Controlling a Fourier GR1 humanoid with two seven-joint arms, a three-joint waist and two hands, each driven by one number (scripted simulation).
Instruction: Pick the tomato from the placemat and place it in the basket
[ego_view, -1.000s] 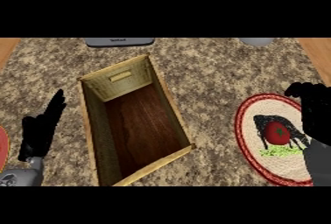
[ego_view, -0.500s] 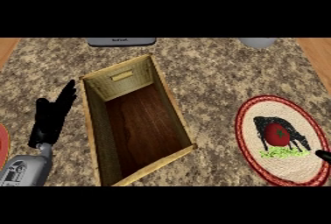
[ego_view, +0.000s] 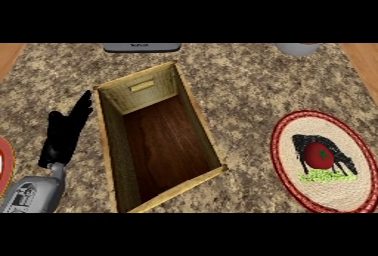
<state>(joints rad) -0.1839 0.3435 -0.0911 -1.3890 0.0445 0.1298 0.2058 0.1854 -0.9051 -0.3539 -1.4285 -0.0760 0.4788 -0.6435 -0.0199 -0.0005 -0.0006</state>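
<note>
A small red tomato (ego_view: 320, 155) lies on the round woven placemat (ego_view: 289, 174) at the right, over its black animal picture. The rectangular wooden basket (ego_view: 106, 150) stands in the middle of the counter with a dark, bare floor. My left hand (ego_view: 64, 134) shows at the left, close beside the basket's left wall, fingers straight and pointing up. My right hand is out of the picture.
A grey object (ego_view: 142, 47) sits at the counter's far edge, and a pale round dish (ego_view: 297, 48) at the far right. A red-rimmed plate (ego_view: 4, 165) peeks in at the left edge. Speckled counter lies between basket and placemat.
My right hand has withdrawn from over the placemat and left the view, uncovering its right part. My left hand has shifted right and up, nearer the basket's left wall.
</note>
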